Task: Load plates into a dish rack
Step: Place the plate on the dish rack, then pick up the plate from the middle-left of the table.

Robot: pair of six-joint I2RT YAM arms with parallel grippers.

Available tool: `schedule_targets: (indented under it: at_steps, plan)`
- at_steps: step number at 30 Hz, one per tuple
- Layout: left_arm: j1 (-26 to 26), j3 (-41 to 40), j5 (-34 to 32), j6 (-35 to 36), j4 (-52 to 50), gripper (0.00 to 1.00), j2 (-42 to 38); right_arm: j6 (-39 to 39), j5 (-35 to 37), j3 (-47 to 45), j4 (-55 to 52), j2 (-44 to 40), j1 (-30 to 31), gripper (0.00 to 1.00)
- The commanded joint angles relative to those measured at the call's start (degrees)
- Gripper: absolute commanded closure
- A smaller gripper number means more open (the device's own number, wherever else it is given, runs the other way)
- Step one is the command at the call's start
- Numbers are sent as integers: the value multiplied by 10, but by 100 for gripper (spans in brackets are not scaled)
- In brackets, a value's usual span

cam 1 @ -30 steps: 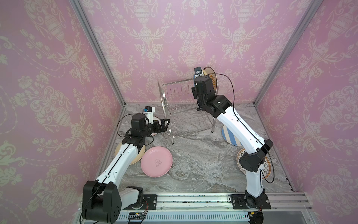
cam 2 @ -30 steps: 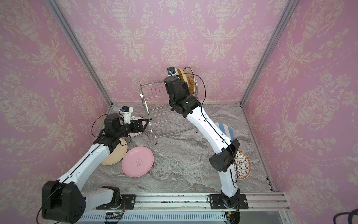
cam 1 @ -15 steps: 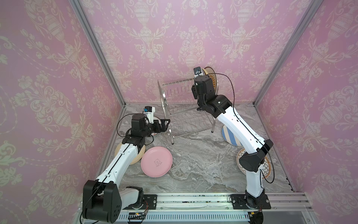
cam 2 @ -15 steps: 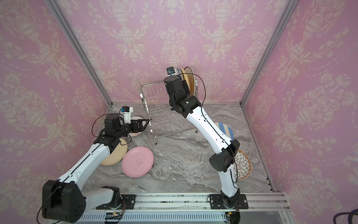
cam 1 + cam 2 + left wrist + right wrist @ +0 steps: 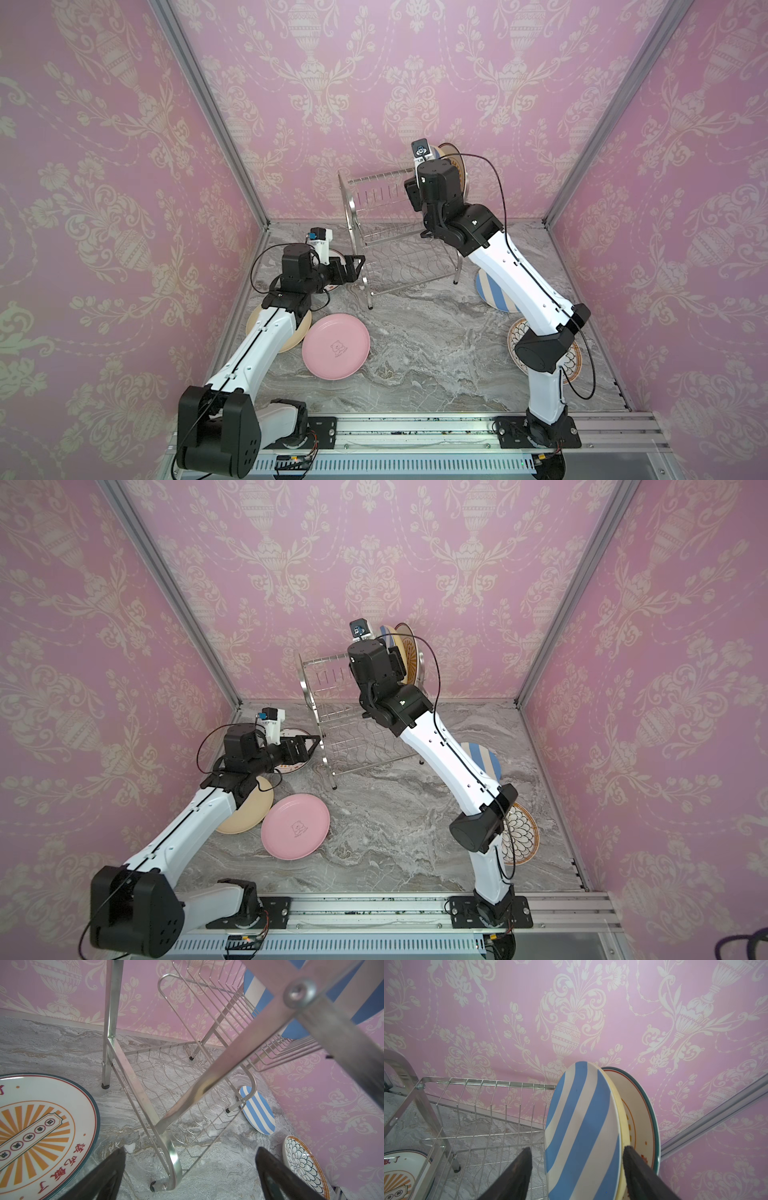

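8 plates show: 2 striped plates (image 5: pixel 581 1126) (image 5: pixel 257 1113), 2 sunburst plates (image 5: pixel 639 1113) (image 5: pixel 41 1118), 1 pink plate (image 5: pixel 336 345), 1 cream plate (image 5: pixel 245 816), 1 yellow plate (image 5: pixel 616 1103), 1 petal plate (image 5: pixel 301 1159). 3 stand in the 1 rack (image 5: pixel 207 1084); 5 are on the table (image 5: pixel 415 332). The rack has 2 shelves and 4 legs. 2 arms (image 5: pixel 257 353) (image 5: pixel 515 274).

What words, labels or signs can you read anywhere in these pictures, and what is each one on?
"飯了" (likely): red characters on the rim of the sunburst plate lying on the table, right wrist view.
Same plate, left wrist view: more red rim characters, upside down, and tiny ones in its centre banner; not surely readable.
Pink plate: small animal emblem with lettering, too small to read.
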Motion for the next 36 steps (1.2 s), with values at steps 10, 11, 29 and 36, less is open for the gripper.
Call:
schedule_targets:
  at_steps: [10, 11, 29, 36]
  plan:
    - [8, 64, -58, 33, -100, 1, -14, 22, -35, 13, -52, -70, 9, 26]
    - [9, 67, -60, 36, -102, 1, -17, 26, -39, 9, -59, -78, 10, 26]
    - [18, 97, -137, 39, -150, 1, -59, 231, -270, -328, -141, -368, 24, 26]
    - [18, 79, -165, 29, -153, 1, -88, 311, -353, -544, -103, -479, 50, 32]
